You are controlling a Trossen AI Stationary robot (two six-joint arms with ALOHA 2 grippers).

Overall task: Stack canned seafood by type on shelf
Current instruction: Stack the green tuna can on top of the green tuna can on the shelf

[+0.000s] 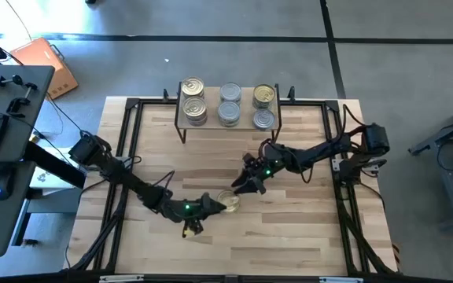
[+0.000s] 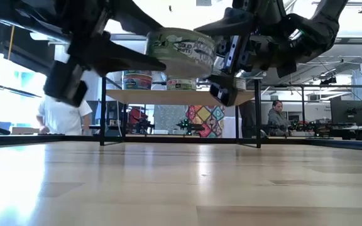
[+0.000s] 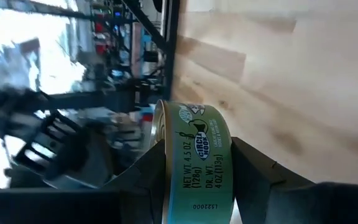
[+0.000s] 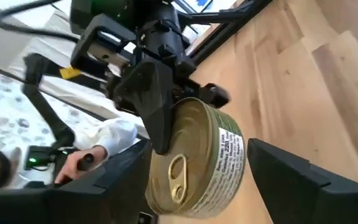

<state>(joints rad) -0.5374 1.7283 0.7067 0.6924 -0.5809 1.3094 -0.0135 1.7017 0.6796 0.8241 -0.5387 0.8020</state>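
Mid-task, handover in air above table centre. Shelf point(image 1: 228, 115) at far edge of table point(image 1: 289, 244), already bearing six tins in three cols of two: gold-lid pair point(image 1: 193, 98) on left, silver-lid pair point(image 1: 229, 103) in middle, and on right a mixed pair, gold-lid tin point(image 1: 264, 95) behind silver-lid tin point(image 1: 264, 119); whether any of these are stacks of more than one can't be told from above. Seventh tin point(image 1: 228, 201), green label, gold pull-tab lid, held clear of tabletop between both arms, well apart from shelf. Left gripper point(image 1: 211, 204) pinching tin point(image 3: 194, 165) across lid and base, fingers point(image 3: 257, 171) pressed to its flat faces. Right gripper point(image 1: 244, 185) spread, fingers point(image 4: 294, 177) standing either side of tin point(image 4: 194, 165) w/o visible contact; hold apparently resting w/ left arm only. Low view: tin point(image 2: 180, 49) hanging above shelf-top height, both grippers crowding it. Done, by judgement: six tins placed. Left: this tin to go up by type, likely onto a gold-lid col; sorting of right col doubtful, given mixed lids. No further loose tins visible on table. Person point(image 2: 61, 116) in room beyond table, not involved.
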